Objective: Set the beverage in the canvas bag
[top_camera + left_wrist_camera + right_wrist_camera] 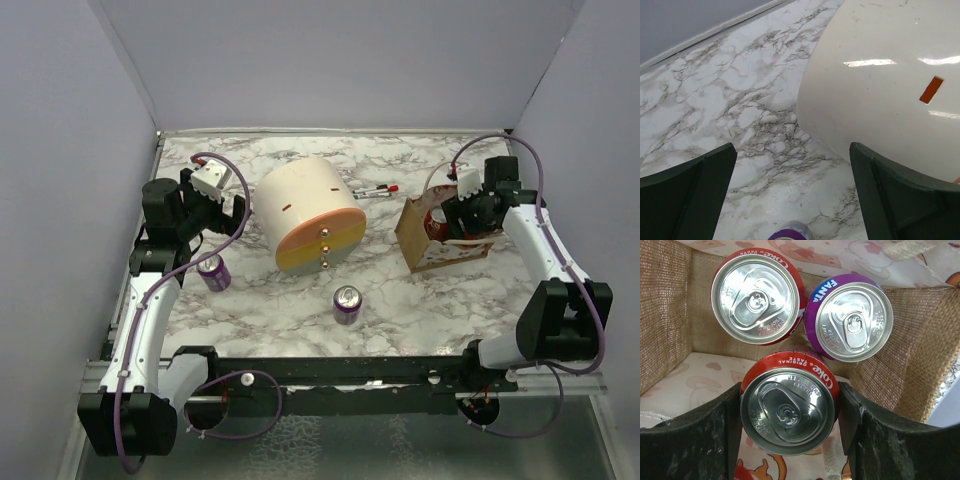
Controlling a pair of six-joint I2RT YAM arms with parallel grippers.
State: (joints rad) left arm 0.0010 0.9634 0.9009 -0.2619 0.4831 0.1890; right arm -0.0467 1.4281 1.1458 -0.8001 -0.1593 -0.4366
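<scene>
**Right claw gripping a cola can inside the canvas bag**

The claw's fingers press both sides of the upright cola can, between the bag's woven walls. Beyond it in the bag stand a second cola can and a purple soda can, just beside each other. The left claw hangs wide open and holds nothing, over the marble table beside the cream cylinder. A loose purple can and another loose can stand on the table.
</scene>
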